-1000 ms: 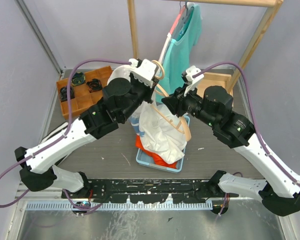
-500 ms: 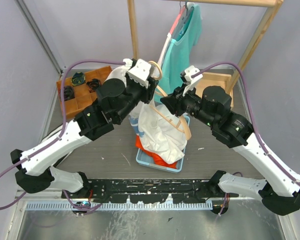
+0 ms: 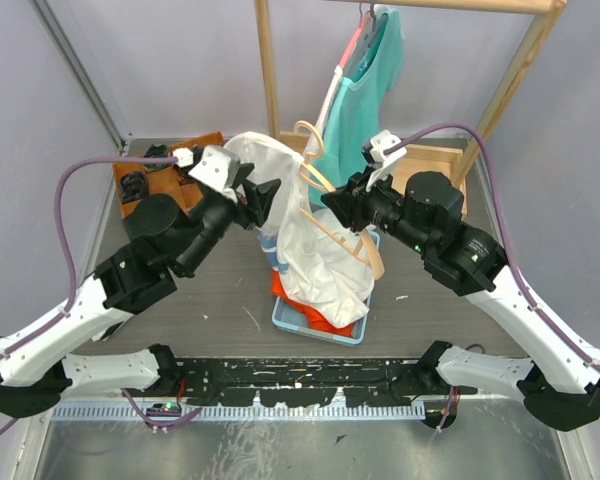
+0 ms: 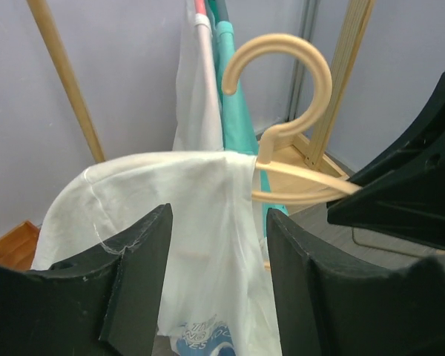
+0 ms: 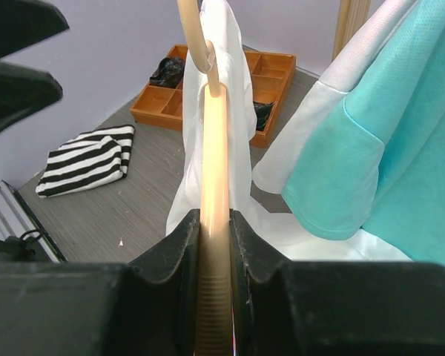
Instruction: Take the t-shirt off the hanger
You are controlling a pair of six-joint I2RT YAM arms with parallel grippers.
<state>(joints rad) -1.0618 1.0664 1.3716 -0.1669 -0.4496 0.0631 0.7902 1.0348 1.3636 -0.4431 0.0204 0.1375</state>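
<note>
The white t-shirt hangs from a tan hanger above the blue bin. In the left wrist view the t-shirt drapes over the hanger's left arm, and the hook and right arm are bare. My right gripper is shut on that bare arm; the right wrist view shows the tan hanger pinched in the right gripper. My left gripper is open just left of the cloth. In its own view the left gripper holds nothing, with the shirt behind the gap.
A blue bin holds folded clothes beneath the shirt. A teal shirt hangs on the wooden rack behind. An orange compartment tray lies at the left and a wooden tray at the right. A striped garment lies on the table.
My left gripper opened, let go near the hanger's hook, and the arm drew back to the left. The right arm keeps its grip and has hardly moved.
</note>
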